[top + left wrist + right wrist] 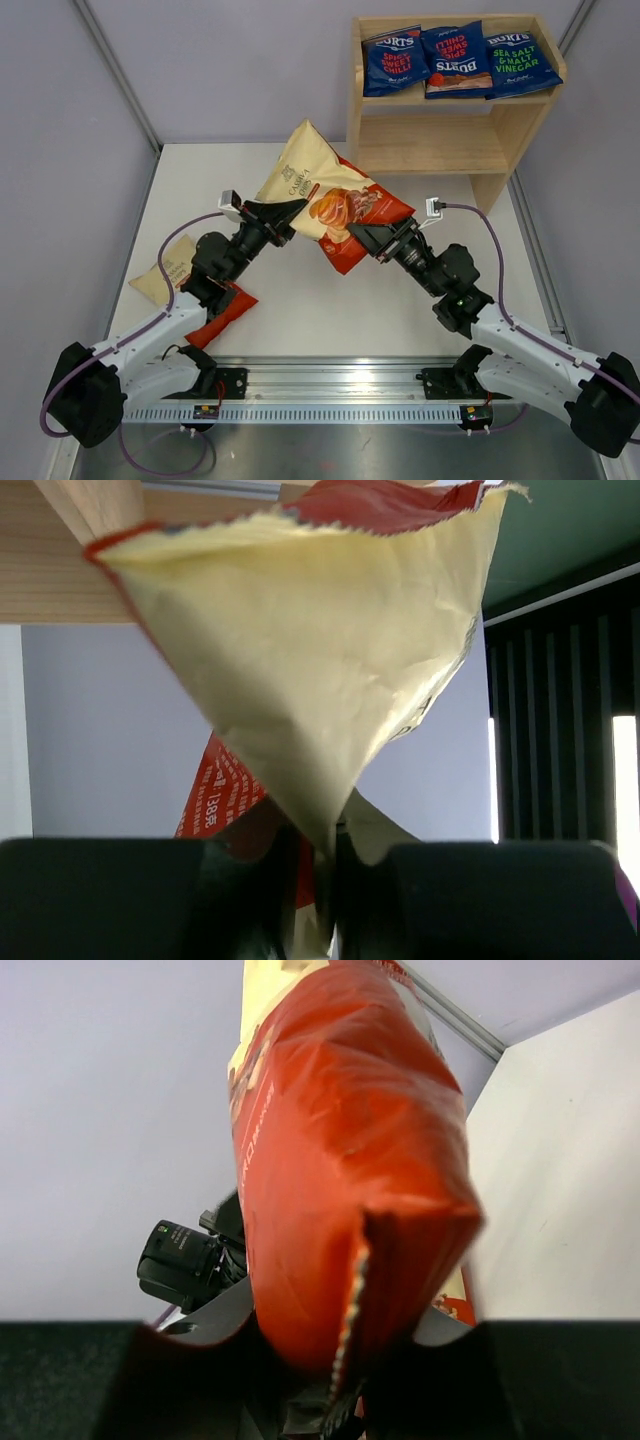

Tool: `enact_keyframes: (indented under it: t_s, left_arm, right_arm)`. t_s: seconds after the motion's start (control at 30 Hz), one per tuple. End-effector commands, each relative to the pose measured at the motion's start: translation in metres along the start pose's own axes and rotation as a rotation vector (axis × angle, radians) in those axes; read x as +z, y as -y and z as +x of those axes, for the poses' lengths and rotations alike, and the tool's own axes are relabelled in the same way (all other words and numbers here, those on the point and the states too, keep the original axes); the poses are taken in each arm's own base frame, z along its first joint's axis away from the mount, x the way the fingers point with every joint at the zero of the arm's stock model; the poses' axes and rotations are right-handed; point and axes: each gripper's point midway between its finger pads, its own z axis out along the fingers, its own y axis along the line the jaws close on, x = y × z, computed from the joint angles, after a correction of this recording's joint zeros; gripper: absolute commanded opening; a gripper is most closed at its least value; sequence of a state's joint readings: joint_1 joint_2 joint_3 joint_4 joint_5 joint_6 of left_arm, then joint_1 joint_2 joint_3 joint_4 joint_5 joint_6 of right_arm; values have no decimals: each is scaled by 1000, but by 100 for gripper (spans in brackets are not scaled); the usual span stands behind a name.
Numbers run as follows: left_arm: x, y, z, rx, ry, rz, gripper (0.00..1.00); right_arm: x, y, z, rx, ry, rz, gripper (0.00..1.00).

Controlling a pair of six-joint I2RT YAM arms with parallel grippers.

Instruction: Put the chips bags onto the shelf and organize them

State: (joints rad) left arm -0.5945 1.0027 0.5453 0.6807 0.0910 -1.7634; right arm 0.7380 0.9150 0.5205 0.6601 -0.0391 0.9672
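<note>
We see one cream-and-red bag [157, 274] flat on the table [300, 300] well in front of the shelf [420, 150], left hand [293, 208] and right hand [362, 233] both clenched on a raised bag [318, 185] nearer the shelf, three blue bags [458, 58] on its top tier.

Three dark blue bags [457, 60] lie atop the light wooden shelf [420, 150] beyond the right pincer [358, 232]; a cream-red bag [165, 275] on the white table [300, 305].

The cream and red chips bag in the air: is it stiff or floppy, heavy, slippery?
Probably floppy: the cream and red bag creases where the left pincer nips its corner. Likely light, as thin edge grips, with the right pincer on its seam, hold it up. Its glossy film may slip.
</note>
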Motion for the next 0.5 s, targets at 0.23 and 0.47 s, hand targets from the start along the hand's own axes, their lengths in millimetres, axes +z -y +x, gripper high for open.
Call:
enact_keyframes:
  t_s: [0.23, 0.47]
  left_arm:
    - [-16, -2, -34, 386, 156, -165, 82]
    - [-55, -4, -71, 633, 323, -351, 85]
  right_arm:
    - [-28, 15, -45, 18, 211, 89, 20]
    - [-49, 54, -83, 259, 361, 167, 21]
